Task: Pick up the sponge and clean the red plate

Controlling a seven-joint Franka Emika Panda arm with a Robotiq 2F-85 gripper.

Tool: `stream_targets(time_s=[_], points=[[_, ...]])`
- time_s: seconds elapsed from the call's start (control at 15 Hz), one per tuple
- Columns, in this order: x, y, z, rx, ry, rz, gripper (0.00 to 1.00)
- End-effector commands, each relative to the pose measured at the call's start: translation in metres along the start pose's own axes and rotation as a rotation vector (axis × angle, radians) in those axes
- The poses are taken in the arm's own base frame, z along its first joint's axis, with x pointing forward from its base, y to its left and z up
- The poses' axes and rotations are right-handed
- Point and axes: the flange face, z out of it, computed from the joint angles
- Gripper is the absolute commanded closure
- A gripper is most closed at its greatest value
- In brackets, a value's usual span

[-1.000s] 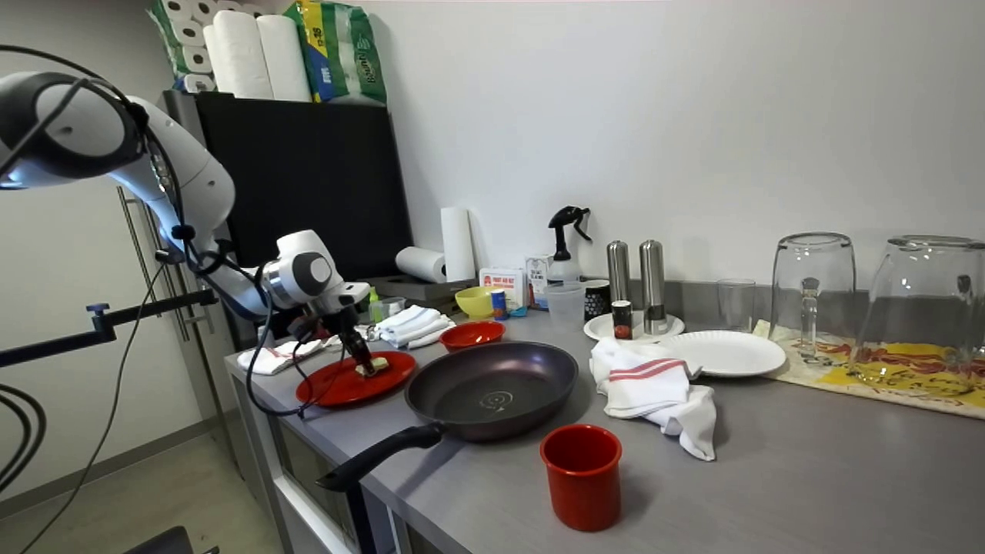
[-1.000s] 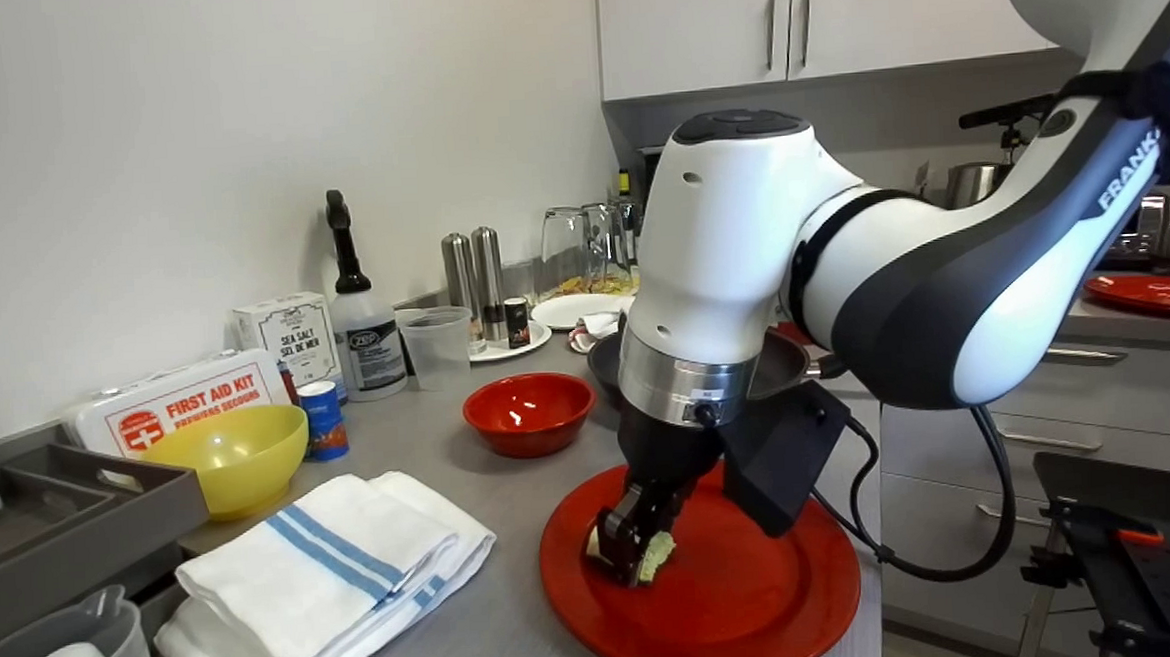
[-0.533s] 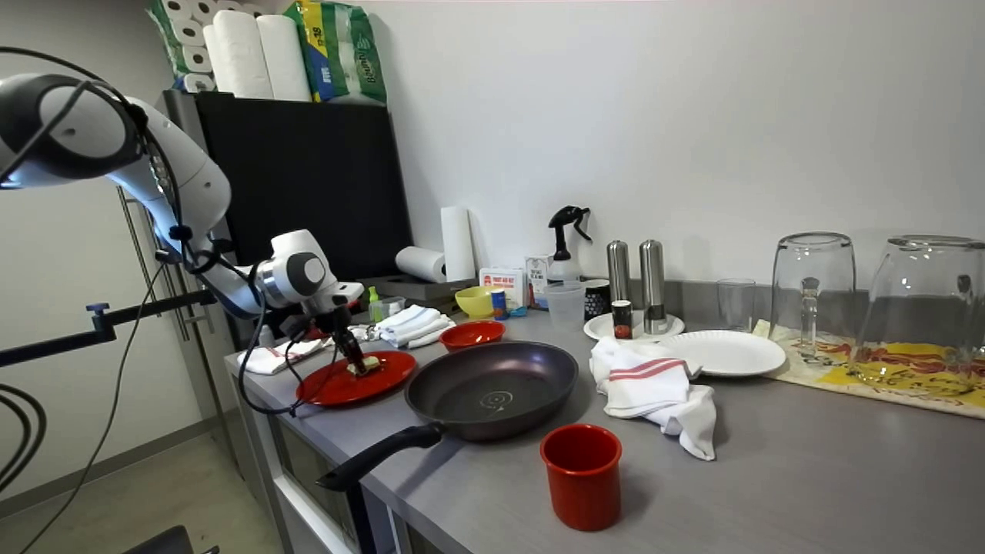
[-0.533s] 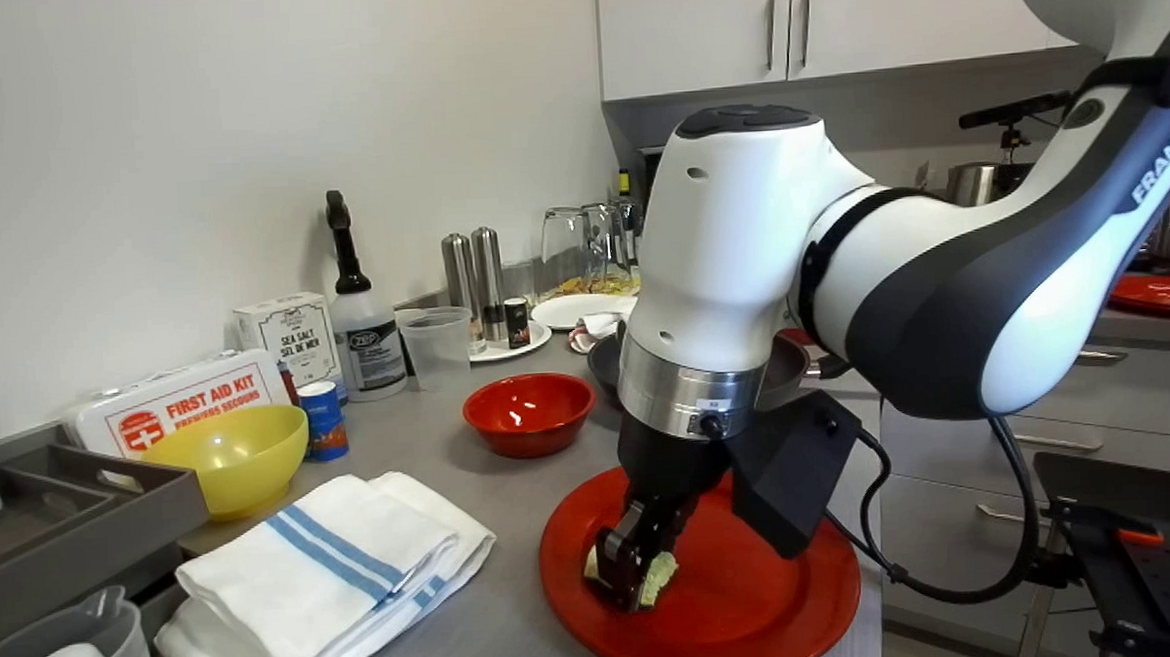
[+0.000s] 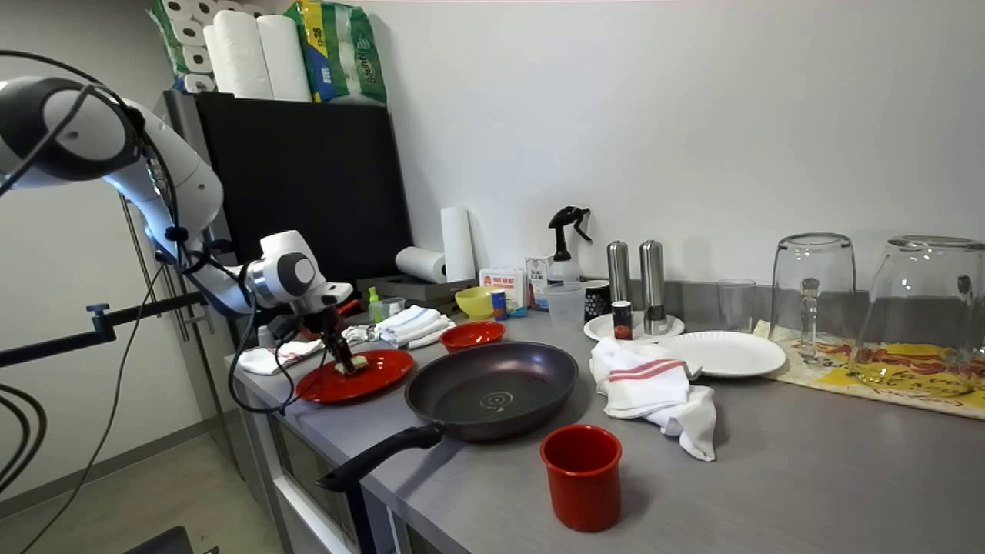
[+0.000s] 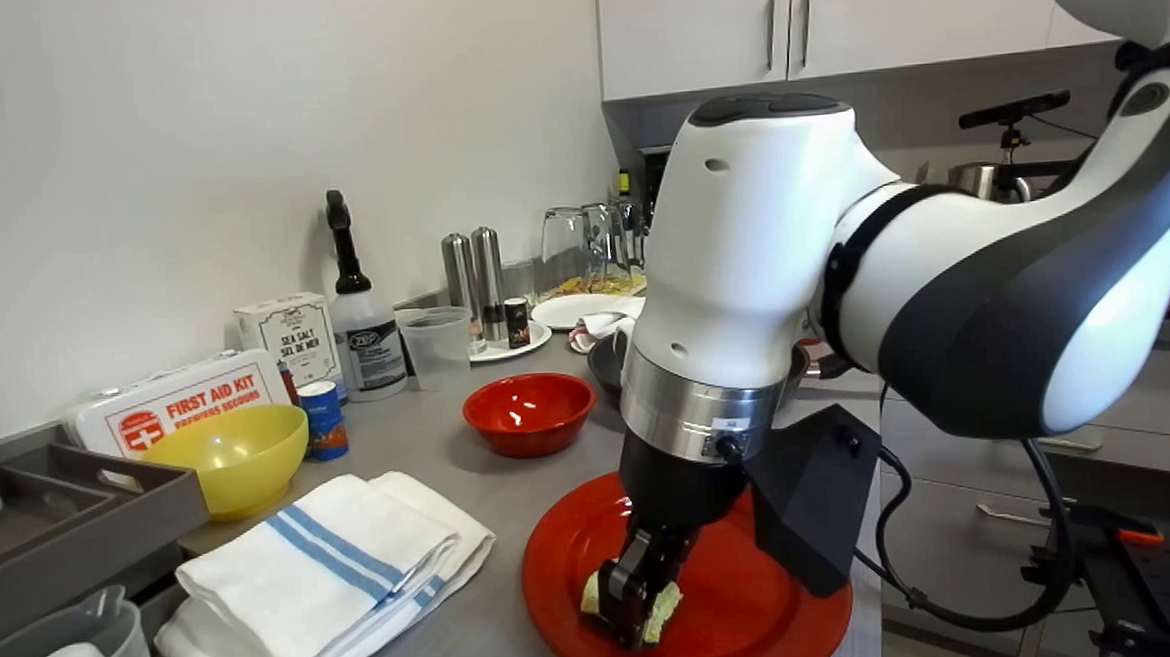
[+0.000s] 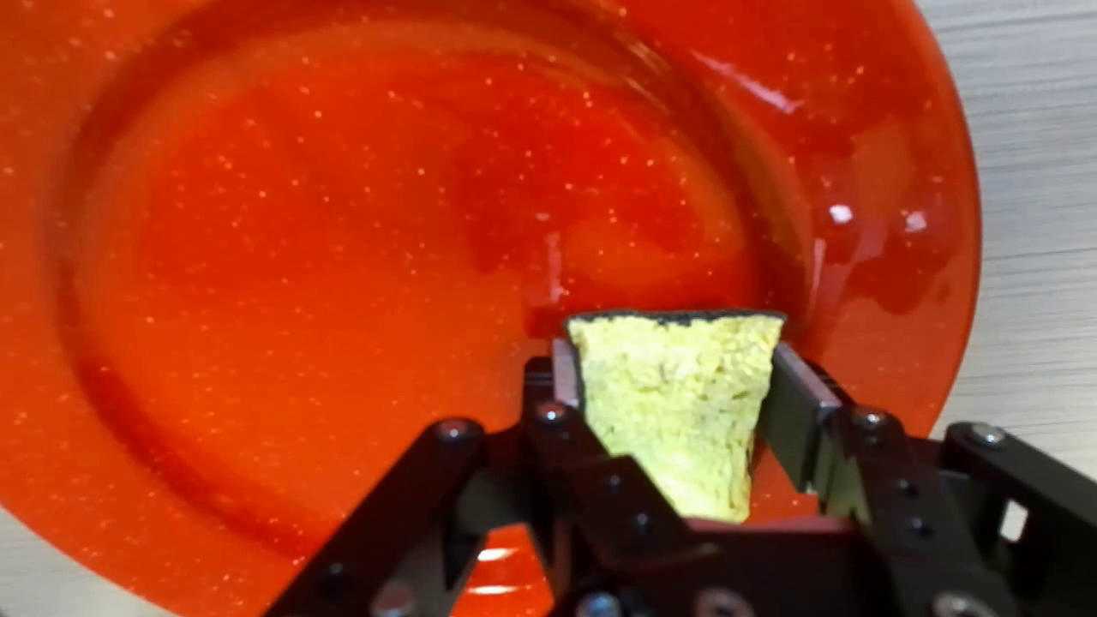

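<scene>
My gripper (image 7: 677, 377) is shut on a pale yellow-green sponge (image 7: 668, 411) with a thin dark layer along one edge. One finger pad lies along the sponge's left side; the right pad meets it near the tip, with a gap further back. Under the sponge is the glossy red plate (image 7: 326, 257), and the sponge appears to touch it towards one side, near the inner ring. In both exterior views the gripper (image 6: 628, 607) points down over the red plate (image 6: 760, 610), and bits of the sponge (image 6: 664, 610) stick out past the dark fingers. The plate (image 5: 388, 372) lies flat on the counter.
The black frying pan (image 5: 492, 392) stands beside the plate, its handle pointing at the counter's edge. Close by are a small red bowl (image 6: 530, 416) and folded white towels (image 6: 356, 551). A red cup (image 5: 582, 485) stands in front of the pan.
The gripper and sponge have travelled across the plate, leftward in an exterior view, away from the pan. The plate has slid slightly the same way. The grip is unchanged.
</scene>
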Motion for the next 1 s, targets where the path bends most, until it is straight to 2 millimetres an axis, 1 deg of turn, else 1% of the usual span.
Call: stream_targets(time_s=[0.0,0.13,0.4,0.93], points=[[-0.003,0.008,-0.004,-0.003,-0.015,-0.001,0.73],[-0.009,0.018,-0.004,-0.010,-0.032,0.013,0.73],[-0.019,0.034,-0.011,0.001,-0.059,0.049,0.73],[-0.035,0.057,-0.028,0.008,-0.091,0.095,0.73]])
